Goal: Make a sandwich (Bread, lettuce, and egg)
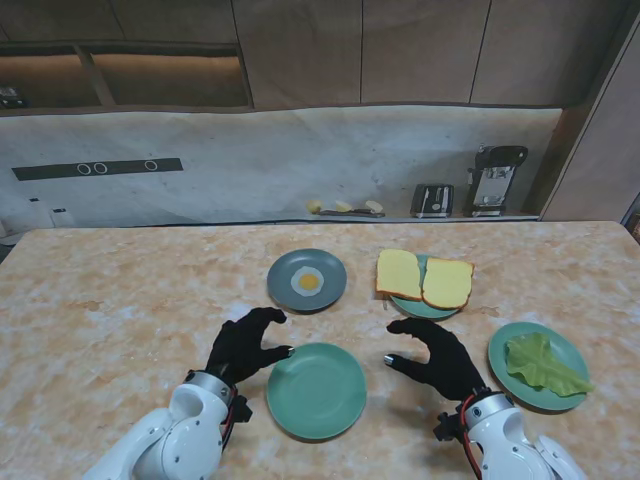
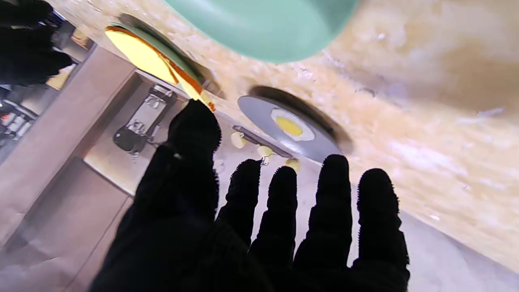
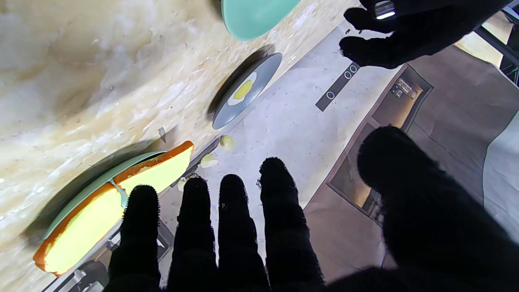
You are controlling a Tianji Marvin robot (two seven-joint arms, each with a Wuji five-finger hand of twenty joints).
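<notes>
Nothing is assembled yet: the empty green plate [image 1: 317, 390] waits between the left hand [image 1: 243, 345] and right hand [image 1: 437, 358], both open and holding nothing. The next move probably calls for bread [image 1: 398, 272].

Left robot hand [image 1: 243, 345] and right robot hand [image 1: 437, 358] hover with palms turned sideways, fingers spread and curled, holding nothing.

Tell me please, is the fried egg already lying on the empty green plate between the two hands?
No, the fried egg lies on the grey plate, farther from me than the bare green plate.
</notes>
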